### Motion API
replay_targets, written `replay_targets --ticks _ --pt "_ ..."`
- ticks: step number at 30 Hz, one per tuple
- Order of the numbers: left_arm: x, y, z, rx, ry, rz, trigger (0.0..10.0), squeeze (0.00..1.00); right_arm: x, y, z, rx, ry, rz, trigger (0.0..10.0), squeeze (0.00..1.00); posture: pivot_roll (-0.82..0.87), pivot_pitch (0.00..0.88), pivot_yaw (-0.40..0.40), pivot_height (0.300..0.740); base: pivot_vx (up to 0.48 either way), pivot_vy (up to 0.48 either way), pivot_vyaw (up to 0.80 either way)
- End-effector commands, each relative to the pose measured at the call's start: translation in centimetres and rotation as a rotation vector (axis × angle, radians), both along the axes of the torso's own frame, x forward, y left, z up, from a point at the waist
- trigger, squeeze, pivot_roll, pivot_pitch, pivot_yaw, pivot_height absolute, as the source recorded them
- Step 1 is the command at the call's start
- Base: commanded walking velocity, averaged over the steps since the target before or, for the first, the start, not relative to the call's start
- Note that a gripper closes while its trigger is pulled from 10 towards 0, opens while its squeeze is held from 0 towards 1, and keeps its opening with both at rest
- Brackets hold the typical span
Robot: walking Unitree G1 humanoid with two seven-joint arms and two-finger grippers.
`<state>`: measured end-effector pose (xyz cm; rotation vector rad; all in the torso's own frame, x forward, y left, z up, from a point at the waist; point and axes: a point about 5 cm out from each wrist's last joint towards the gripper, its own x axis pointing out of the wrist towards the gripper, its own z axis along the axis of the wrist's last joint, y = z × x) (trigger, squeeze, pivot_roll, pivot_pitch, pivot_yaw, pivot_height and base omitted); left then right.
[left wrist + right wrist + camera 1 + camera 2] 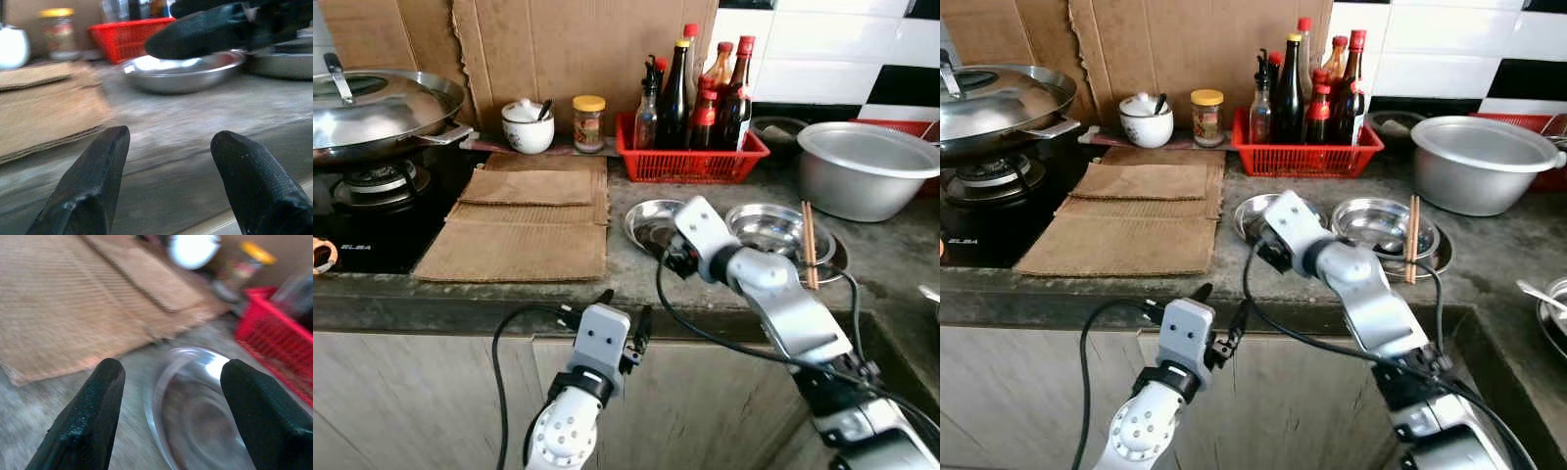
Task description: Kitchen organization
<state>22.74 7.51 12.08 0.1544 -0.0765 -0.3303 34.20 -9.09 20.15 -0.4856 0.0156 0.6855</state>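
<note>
A small steel plate [649,223] lies on the concrete counter [636,274] in front of a red basket [690,162] of sauce bottles. My right gripper [166,406] hangs open just above the plate's near left rim, one finger over the counter and one over the plate [195,416]. A second steel dish [773,230] sits to the right with a pair of chopsticks [809,245] across it. My left gripper [625,311] is open and empty, level with the counter's front edge and pointing at the plate [186,73].
Flat cardboard pieces [524,220] cover the counter left of the plate. Beyond them stand a white lidded pot [528,125] and a jar [589,122]. A lidded wok [372,108] sits on the stove at far left. A large steel bowl [867,166] stands at right.
</note>
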Motion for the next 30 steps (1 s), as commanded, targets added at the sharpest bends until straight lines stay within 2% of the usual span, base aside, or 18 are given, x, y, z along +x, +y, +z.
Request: replay_targets --ticks 1,5,11,15,19,25,30 --pt "-0.1 -0.2 0.1 -0.002 -0.003 -0.007 10.0 0.0 0.3 -0.2 0.1 -0.02 0.022 -0.003 10.0 0.0 0.2 0.0 -0.091 0.74 0.0 0.0 0.0" --pt "-0.2 -0.2 0.0 0.001 -0.003 -0.007 10.0 0.0 0.7 0.3 0.7 -0.035 0.046 0.029 10.0 0.0 0.2 0.0 -0.089 0.74 0.0 0.0 0.0" --pt "-0.4 -0.3 0.0 -0.002 0.005 -0.007 10.0 0.0 1.0 0.8 0.5 -0.123 0.122 0.048 10.0 0.0 0.2 0.0 -0.095 0.74 0.0 0.0 0.0" --pt "-0.7 -0.5 -0.1 -0.003 0.011 -0.01 10.0 0.0 1.3 0.8 0.1 -0.169 0.18 0.023 10.0 0.0 0.2 0.0 -0.106 0.74 0.0 0.0 0.0" --pt "-0.7 -0.5 -0.1 -0.008 0.013 -0.004 10.0 0.0 1.7 0.5 -0.1 -0.201 0.191 -0.024 10.0 0.0 0.2 0.005 -0.107 0.74 0.0 0.0 0.0" --pt "-0.7 -0.6 -0.1 -0.01 0.013 -0.005 10.0 0.0 1.9 0.7 -0.2 -0.194 0.21 -0.043 10.0 0.0 0.19 0.007 -0.107 0.74 0.0 0.0 0.0" --pt "-0.7 -0.7 -0.1 -0.014 0.01 -0.006 10.0 0.0 2.3 1.1 -0.6 -0.148 0.27 -0.078 10.0 0.0 0.19 0.01 -0.114 0.74 0.0 0.0 0.0"
